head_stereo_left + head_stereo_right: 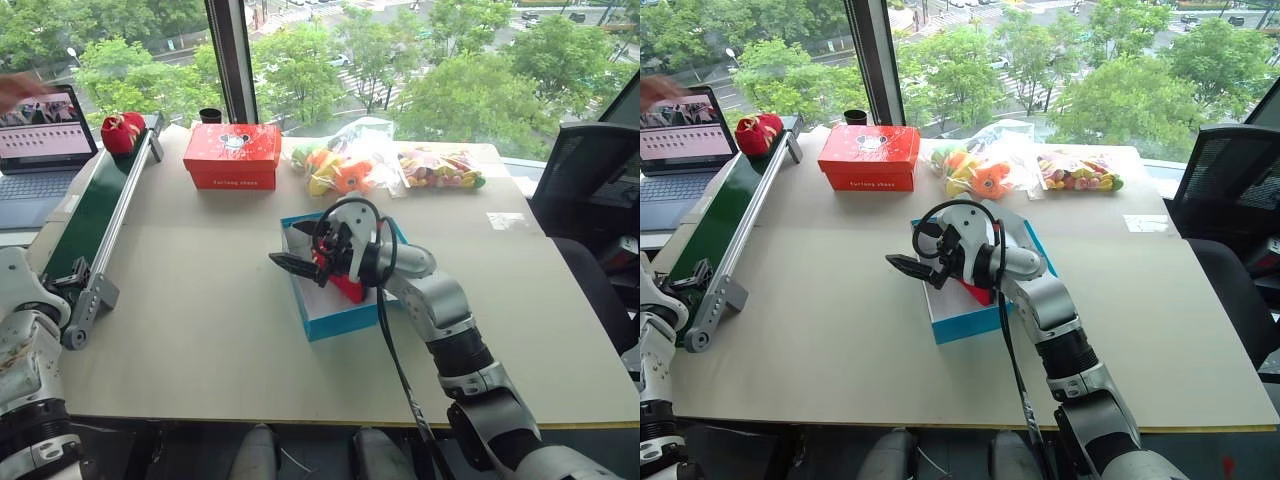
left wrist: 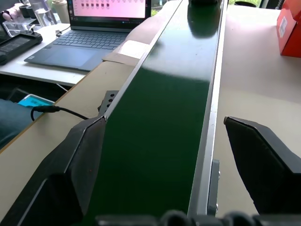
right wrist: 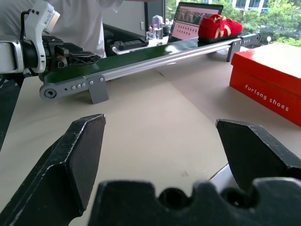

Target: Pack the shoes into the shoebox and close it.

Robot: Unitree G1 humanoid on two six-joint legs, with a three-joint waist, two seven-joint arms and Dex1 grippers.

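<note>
— So, where did you have the shoes at that moment?

— You had one red shoe sitting at the far end of the green conveyor belt, just to the right of the laptop. Another red shoe lay inside the blue shoebox, mostly hidden behind your right arm. The shoebox stood open in the middle of the desk.

— And your end effectors?

— Your right end effector hung over the shoebox's left edge, pointing toward the belt, its two black fingers spread wide apart with nothing between them. Your left end effector was at the near end of the belt, aimed along it, fingers likewise apart and empty, one on each side of the green strip.

— Anything else on the desk?

— A red box with white lettering stood at the far side, next to the belt. Clear bags of orange and yellow toys and a bag of mixed bright pieces lay beyond the shoebox, near the window.
</note>
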